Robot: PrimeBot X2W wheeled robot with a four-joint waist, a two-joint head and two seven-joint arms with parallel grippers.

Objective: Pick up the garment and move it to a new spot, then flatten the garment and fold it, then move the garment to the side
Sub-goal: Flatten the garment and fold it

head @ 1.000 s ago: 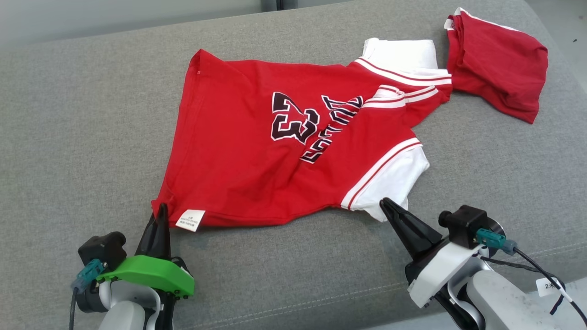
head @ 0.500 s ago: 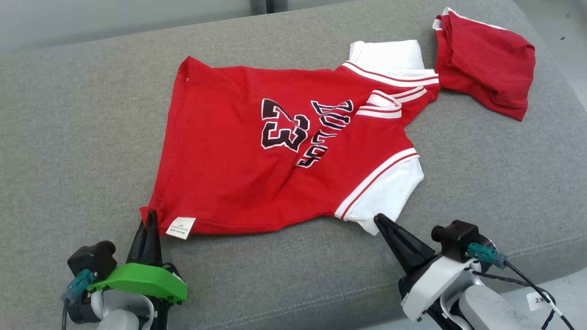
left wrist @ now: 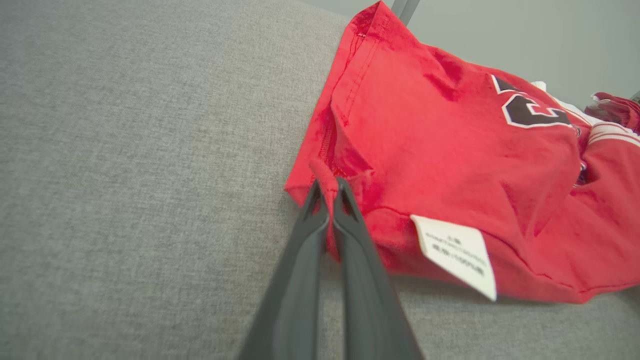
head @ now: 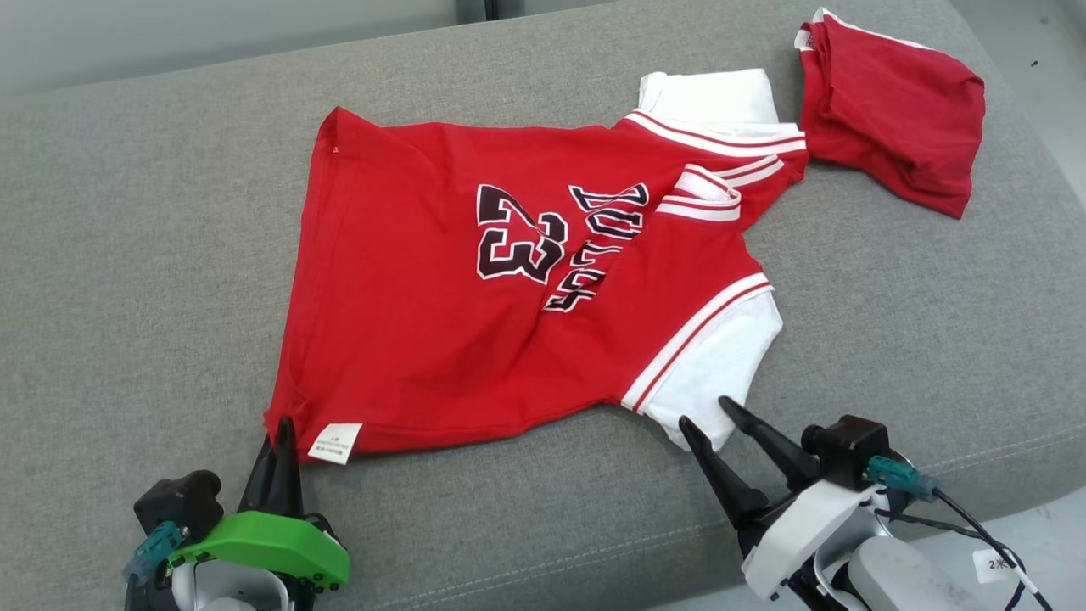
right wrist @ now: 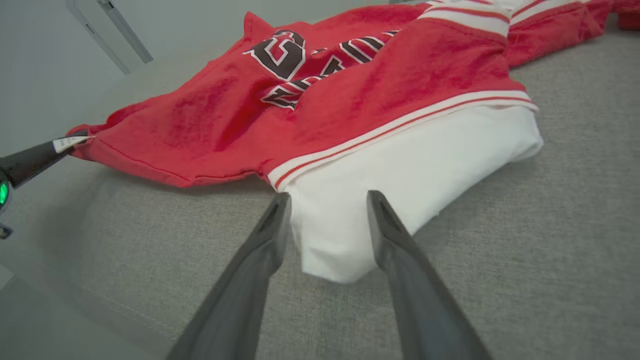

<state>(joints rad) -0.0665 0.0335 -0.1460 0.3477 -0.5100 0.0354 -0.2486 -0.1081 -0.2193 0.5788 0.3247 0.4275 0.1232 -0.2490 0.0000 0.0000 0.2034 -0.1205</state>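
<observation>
1. The garment (head: 407,339) is a red jersey with white sleeves and red-and-white striped trim. It carries a black, white-edged "23" (head: 517,246) with lettering beside it.
2. It lies spread out, print side up, on the grey cushion (head: 127,255). Its hem is toward the robot's left and its collar end toward the right. Wrinkles cross the middle, and one crease runs through the lettering.
3. The near sleeve (head: 721,356) lies at the front of the cushion and the far sleeve (head: 708,93) at the back. A separate bundled red cloth (head: 899,110) sits just beside the far shoulder. Whether the two touch I cannot tell.
4. The left gripper (head: 282,428) is at the near hem corner, its fingers pressed together on a ridge of red fabric. A white label (head: 334,444) hangs from the hem just beside them.
5. The right gripper (head: 704,413) has its fingers spread, one on each side of the near sleeve's corner, and is not closed on it.
6. The head view gives the whole layout, with both grippers at the garment's front edge, well apart.
7. The left wrist view shows detail that the head view lacks. The pinched fold rises between the fingertips, the hem's stitching is visible, and there is small print on the label.
8. The right wrist view looks low across the cushion. It shows the sleeve corner as a thick, rounded fold between the open fingers. At the far left edge a finger of the left gripper sits by the label.
</observation>
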